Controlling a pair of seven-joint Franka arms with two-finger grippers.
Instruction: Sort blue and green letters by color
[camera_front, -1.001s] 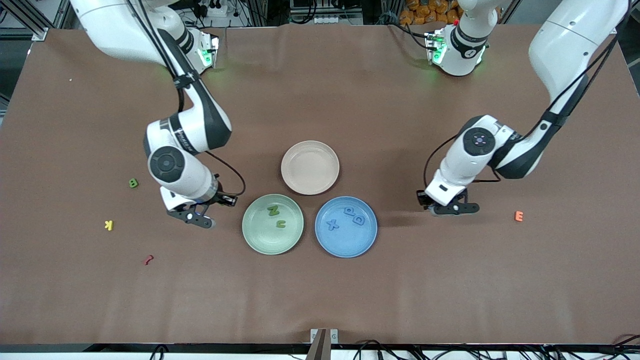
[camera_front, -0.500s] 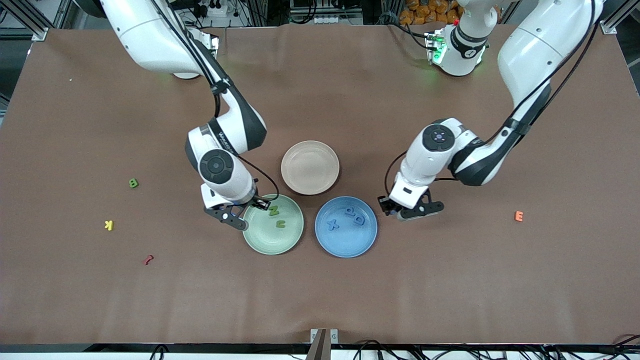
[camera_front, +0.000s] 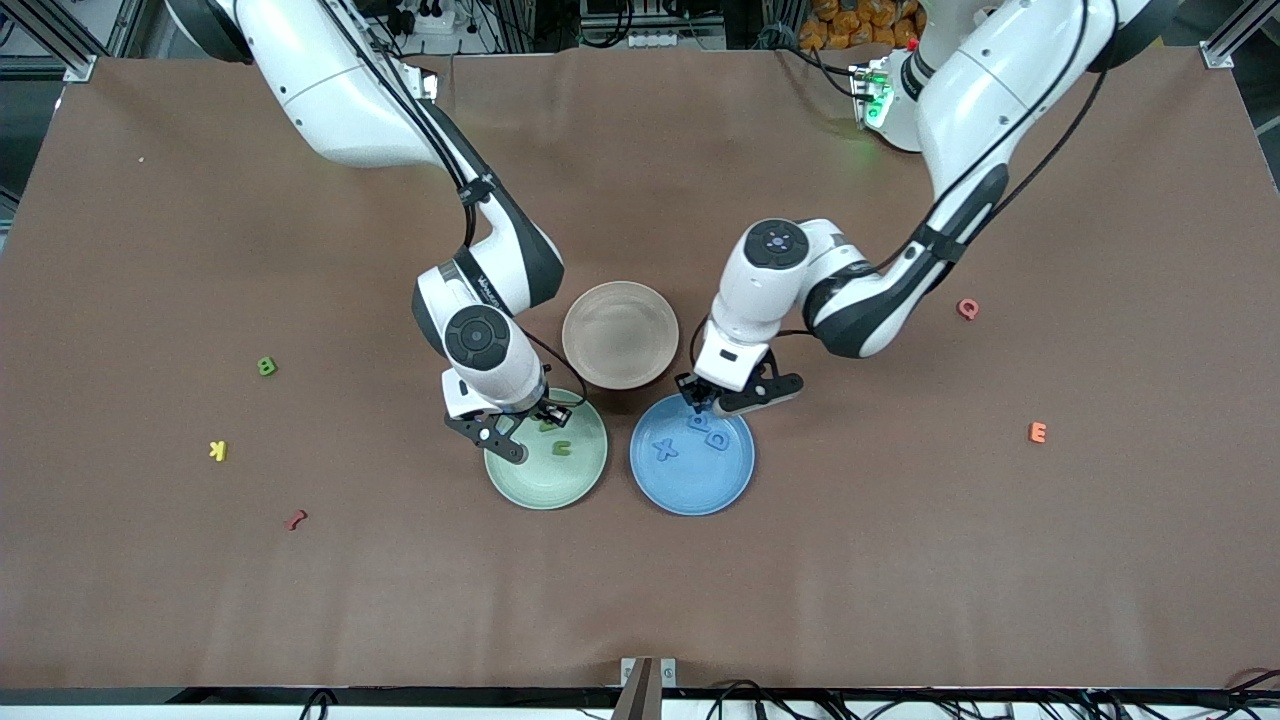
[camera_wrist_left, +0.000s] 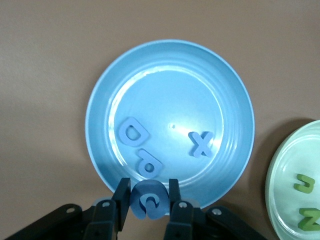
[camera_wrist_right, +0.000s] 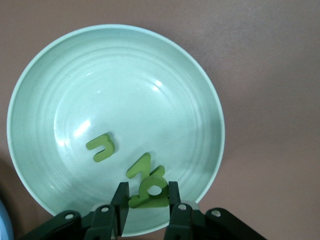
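Blue C (camera_wrist_left: 148, 200) pinched in left claw (camera_wrist_left: 148, 199) (right claw (camera_wrist_right: 148, 196) pinches a green letter (camera_wrist_right: 150, 189)).

blue plate (camera_wrist_left: 100, 150): glossy, smooth | green plate (camera_wrist_right: 35, 90): glossy, ridged | table (camera_front: 900, 560): matt

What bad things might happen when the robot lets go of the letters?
The left gripper holds a blue C right over the blue plate's rim, so it may bounce out. The right gripper holds a green letter above the green N in the green plate, so they may pile up.
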